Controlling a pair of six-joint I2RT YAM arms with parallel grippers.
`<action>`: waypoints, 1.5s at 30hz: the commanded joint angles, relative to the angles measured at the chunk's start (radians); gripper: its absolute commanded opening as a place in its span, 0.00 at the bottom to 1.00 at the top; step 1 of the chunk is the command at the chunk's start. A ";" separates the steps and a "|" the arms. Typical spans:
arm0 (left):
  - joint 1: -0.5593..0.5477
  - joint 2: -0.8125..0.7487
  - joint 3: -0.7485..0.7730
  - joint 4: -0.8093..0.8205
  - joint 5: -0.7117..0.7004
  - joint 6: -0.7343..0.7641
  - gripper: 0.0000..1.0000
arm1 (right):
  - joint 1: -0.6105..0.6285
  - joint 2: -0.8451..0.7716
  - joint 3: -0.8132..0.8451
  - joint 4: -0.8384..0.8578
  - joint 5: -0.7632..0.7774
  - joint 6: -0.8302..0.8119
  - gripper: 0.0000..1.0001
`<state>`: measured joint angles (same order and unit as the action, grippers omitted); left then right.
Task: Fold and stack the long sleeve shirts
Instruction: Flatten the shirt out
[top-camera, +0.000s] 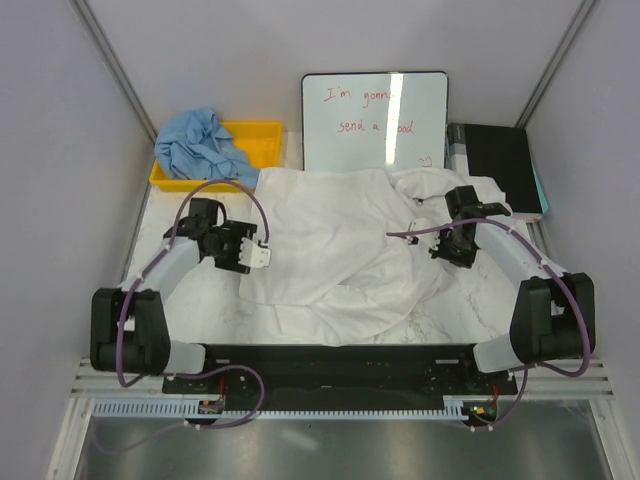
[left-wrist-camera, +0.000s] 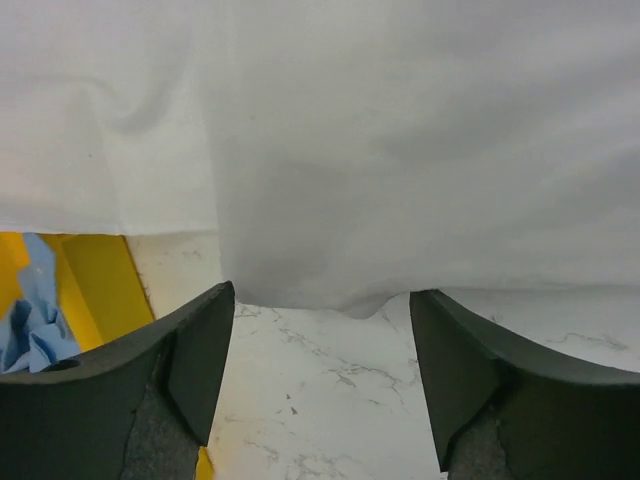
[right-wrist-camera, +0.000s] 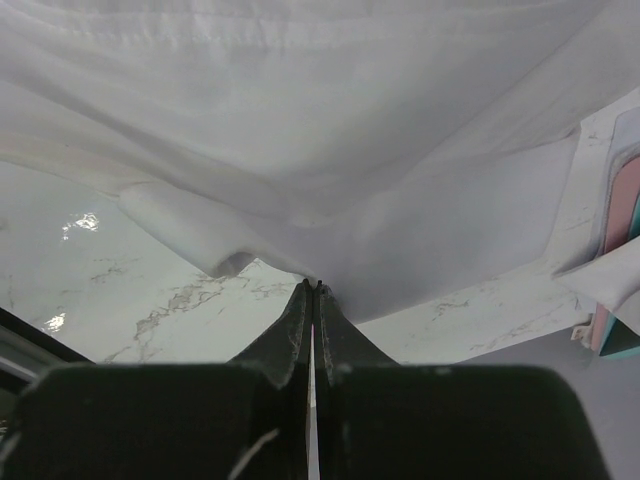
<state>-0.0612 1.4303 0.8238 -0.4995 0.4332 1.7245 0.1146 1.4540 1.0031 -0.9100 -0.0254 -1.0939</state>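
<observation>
Tabletop (top-camera: 200, 300): one white shirt (top-camera: 330, 240), one blue (top-camera: 195, 140)

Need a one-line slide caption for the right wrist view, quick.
Right gripper shut on the edge of the white long sleeve shirt, holding the cloth over the marble table.

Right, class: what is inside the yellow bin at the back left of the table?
A crumpled blue shirt fills most of the yellow bin; only the bin's right end shows bare. Whatever lies beneath the shirt is covered.
</observation>
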 joint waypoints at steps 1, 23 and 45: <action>-0.072 -0.211 0.018 -0.126 0.134 -0.103 0.78 | -0.003 -0.030 0.020 -0.040 -0.025 -0.008 0.00; -0.761 -0.173 -0.302 -0.007 -0.062 -0.335 0.67 | -0.003 0.016 0.068 -0.067 -0.045 0.026 0.00; -1.177 -0.346 0.524 -0.360 0.351 -0.894 0.02 | -0.016 -0.083 0.048 -0.099 -0.045 0.008 0.00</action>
<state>-1.2354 1.0698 1.2465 -0.8082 0.6624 1.0275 0.1127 1.4464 1.0481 -0.9749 -0.0555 -1.0626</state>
